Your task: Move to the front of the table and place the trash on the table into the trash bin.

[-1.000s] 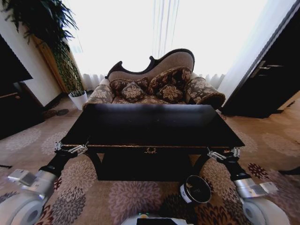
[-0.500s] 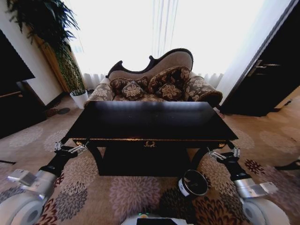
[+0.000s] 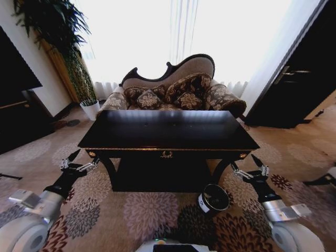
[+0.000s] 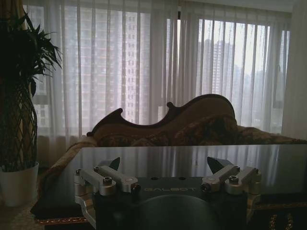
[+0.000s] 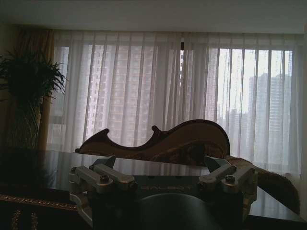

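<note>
— End effectors?
— Left end effector point(image 3: 79, 166) and right end effector point(image 3: 251, 172) are hovering wide open, gripping nothing, off the tabletop's point(image 3: 168, 130) front corners.
— Trash bin?
— The trash bin point(image 3: 213, 198) is standing upright on the carpet point(image 3: 142, 215) below the front right corner.

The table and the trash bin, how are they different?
The table is big, and the trash bin is small, reaching lower than the tabletop. The table has a flat rectangular top on curved legs, and the bin is round like a can. The table wears gold trim and a gold emblem in front, and the bin has a white label on its side. Both are dark, and both stand on the flowered carpet.
</note>
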